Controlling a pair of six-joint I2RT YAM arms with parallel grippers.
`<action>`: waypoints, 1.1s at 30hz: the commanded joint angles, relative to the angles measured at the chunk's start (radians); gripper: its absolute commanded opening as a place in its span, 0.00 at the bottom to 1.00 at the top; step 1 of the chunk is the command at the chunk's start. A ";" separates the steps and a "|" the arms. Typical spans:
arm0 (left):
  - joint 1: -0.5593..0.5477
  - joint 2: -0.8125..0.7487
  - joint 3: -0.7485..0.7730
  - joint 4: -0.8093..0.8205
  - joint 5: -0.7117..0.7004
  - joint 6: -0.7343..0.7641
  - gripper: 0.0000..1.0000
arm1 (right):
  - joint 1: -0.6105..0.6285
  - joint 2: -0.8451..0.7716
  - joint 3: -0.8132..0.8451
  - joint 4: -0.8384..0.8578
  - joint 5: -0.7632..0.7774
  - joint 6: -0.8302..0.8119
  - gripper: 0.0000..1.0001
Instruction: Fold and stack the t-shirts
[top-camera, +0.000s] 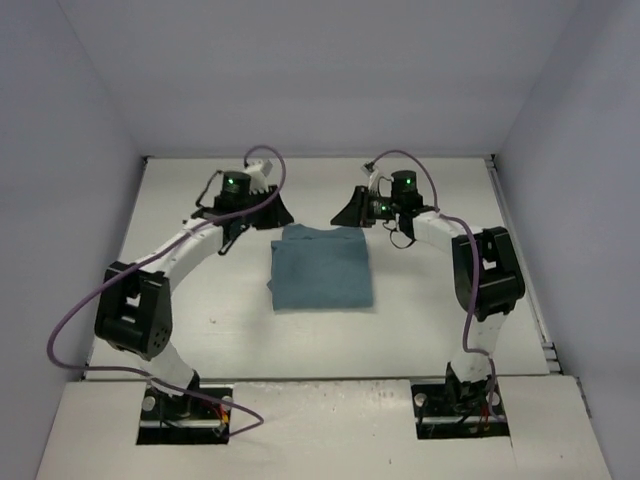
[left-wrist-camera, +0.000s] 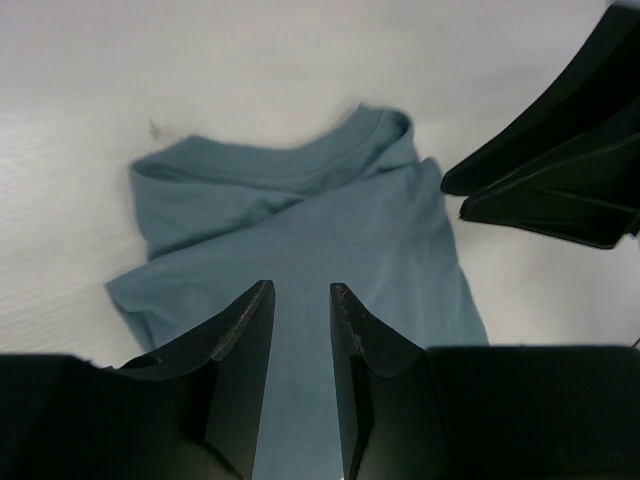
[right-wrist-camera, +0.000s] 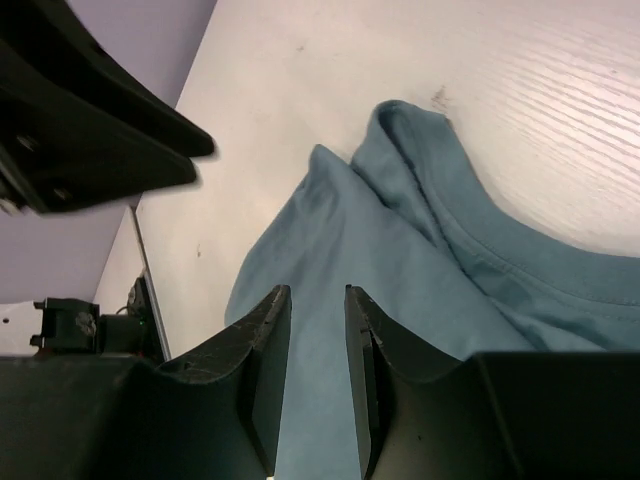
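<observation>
Lying folded on table (top-camera: 200, 290): teal t-shirt (top-camera: 322, 268); left fingers (left-wrist-camera: 240, 340), right fingers (right-wrist-camera: 262, 340) parted.

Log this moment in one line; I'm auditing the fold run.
t-shirt: folded, flat on table | left gripper: narrowly open, empty, over t-shirt | right gripper: narrowly open, empty, over t-shirt

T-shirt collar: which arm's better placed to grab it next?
Left, marginally. The left gripper hangs slightly open over the t-shirt with the collar nearly straight ahead; from the right gripper it lies off to one side.
</observation>
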 joint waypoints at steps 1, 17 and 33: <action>-0.018 0.142 0.026 0.112 0.030 -0.056 0.26 | -0.012 0.076 0.034 0.062 0.003 0.036 0.26; 0.013 0.284 -0.049 0.181 0.049 0.002 0.26 | -0.084 0.261 -0.124 0.358 -0.089 0.117 0.25; 0.032 -0.086 -0.069 0.004 0.064 0.039 0.34 | -0.103 -0.108 -0.131 0.243 -0.083 0.136 0.28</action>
